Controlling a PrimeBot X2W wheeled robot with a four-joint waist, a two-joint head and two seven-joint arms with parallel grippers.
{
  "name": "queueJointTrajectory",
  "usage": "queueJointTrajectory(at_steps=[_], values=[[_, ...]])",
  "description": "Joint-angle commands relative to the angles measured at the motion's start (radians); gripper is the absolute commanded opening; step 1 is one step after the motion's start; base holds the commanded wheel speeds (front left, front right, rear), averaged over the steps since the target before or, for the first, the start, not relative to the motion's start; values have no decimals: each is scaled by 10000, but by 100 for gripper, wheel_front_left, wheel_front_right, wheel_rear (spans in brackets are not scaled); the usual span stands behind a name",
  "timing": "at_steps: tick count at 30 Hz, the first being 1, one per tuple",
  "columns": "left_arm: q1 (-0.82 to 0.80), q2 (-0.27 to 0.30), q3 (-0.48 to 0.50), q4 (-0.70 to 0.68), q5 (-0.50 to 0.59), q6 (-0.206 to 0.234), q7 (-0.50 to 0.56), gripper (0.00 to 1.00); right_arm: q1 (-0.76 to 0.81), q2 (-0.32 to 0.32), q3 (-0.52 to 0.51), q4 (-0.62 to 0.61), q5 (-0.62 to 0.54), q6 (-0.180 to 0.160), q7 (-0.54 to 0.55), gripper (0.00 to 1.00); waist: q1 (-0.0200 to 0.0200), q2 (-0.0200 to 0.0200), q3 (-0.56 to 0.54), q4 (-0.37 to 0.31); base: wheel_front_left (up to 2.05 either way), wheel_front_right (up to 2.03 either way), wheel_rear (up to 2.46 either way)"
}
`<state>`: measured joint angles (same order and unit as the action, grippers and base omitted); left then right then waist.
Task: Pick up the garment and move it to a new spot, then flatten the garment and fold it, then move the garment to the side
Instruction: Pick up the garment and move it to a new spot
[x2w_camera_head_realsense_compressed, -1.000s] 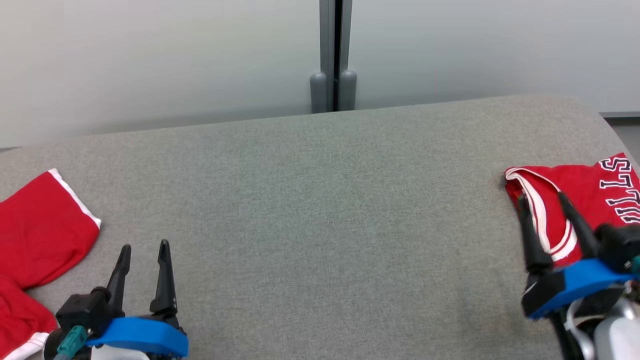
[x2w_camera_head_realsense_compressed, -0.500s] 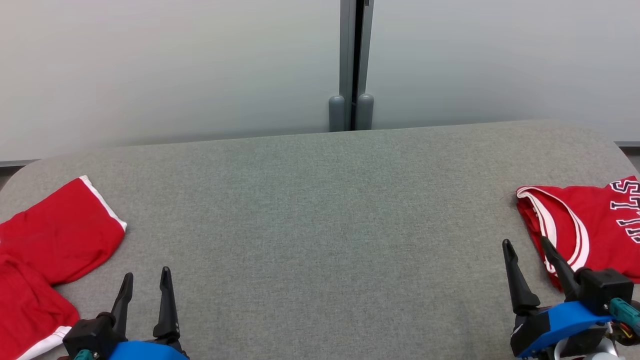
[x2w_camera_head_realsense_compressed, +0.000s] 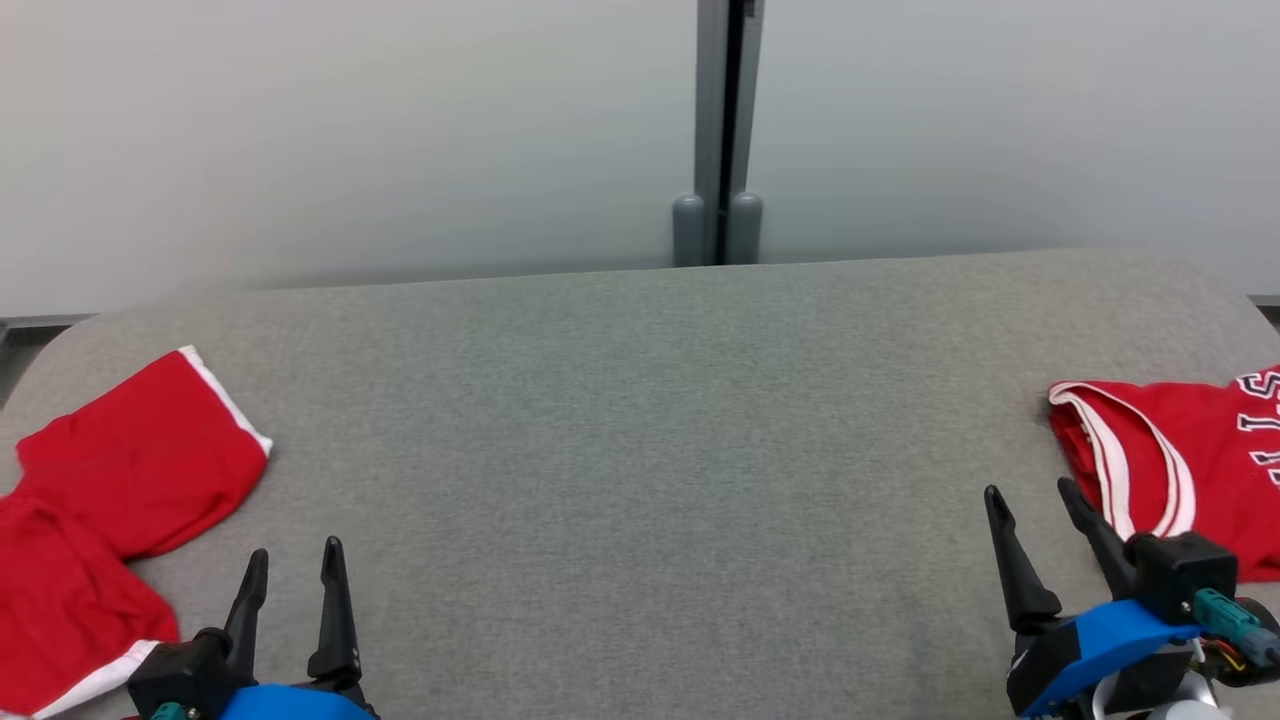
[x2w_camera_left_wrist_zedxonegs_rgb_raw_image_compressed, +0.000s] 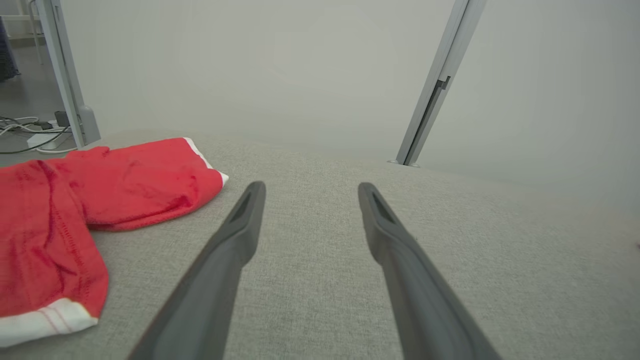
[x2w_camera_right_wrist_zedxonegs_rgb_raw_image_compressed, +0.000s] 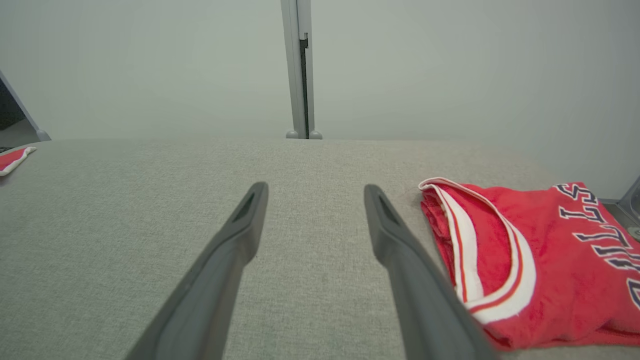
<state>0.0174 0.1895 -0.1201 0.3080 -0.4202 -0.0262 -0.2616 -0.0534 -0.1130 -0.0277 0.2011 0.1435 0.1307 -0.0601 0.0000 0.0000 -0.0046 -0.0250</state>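
Observation:
A folded red jersey (x2w_camera_head_realsense_compressed: 1215, 450) with white trim and dark lettering lies at the right edge of the grey padded table (x2w_camera_head_realsense_compressed: 640, 400); the right wrist view has the jersey (x2w_camera_right_wrist_zedxonegs_rgb_raw_image_compressed: 560, 260) just right of my fingers. My right gripper (x2w_camera_head_realsense_compressed: 1029, 488) stands open and empty beside its left edge, apart from the cloth. A crumpled red garment with white hems (x2w_camera_head_realsense_compressed: 130, 470) lies at the table's left end, and shows as well in the left wrist view (x2w_camera_left_wrist_zedxonegs_rgb_raw_image_compressed: 125, 180). My left gripper (x2w_camera_head_realsense_compressed: 295, 550) is open and empty, to the right of that garment.
A grey post (x2w_camera_head_realsense_compressed: 718, 120) splits the pale wall panels behind the table's far edge. The table's corners are rounded at far left and far right. Cables lie on the floor (x2w_camera_left_wrist_zedxonegs_rgb_raw_image_compressed: 30, 135) beyond the left end.
My right gripper has drawn back off the jersey's trimmed edge and now stands beside it. The head camera has shifted. The left gripper has drawn back a little.

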Motion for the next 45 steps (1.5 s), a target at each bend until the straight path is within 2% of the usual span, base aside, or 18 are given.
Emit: queueJointTrajectory(at_steps=[1,5,18,26,35,45], values=[[-15,-5,-8,-15,79,6,-45,100,-104,-80,-3,9,73,1,-84,100,0,0,43,171,0,0,0],[-159,-26,-32,-74,146,-23,-45,100,24,-69,-88,-47,-5,3,-199,100,0,0,128,787,0,0,0],[-370,114,-142,-182,264,141,38,100,-116,100,-118,-20,36,1,-453,100,0,0,523,3542,0,0,0],[-280,78,-151,-241,173,182,44,100,-224,33,-3,91,-11,1,-477,100,0,0,633,4579,0,0,0],[-142,73,-93,-268,87,244,7,100,-234,-6,58,193,-35,1,-425,100,0,0,589,5081,0,0,0],[-286,266,163,-627,-111,232,-13,100,-210,133,50,177,-57,1,-479,100,0,0,715,4751,0,0,0]])
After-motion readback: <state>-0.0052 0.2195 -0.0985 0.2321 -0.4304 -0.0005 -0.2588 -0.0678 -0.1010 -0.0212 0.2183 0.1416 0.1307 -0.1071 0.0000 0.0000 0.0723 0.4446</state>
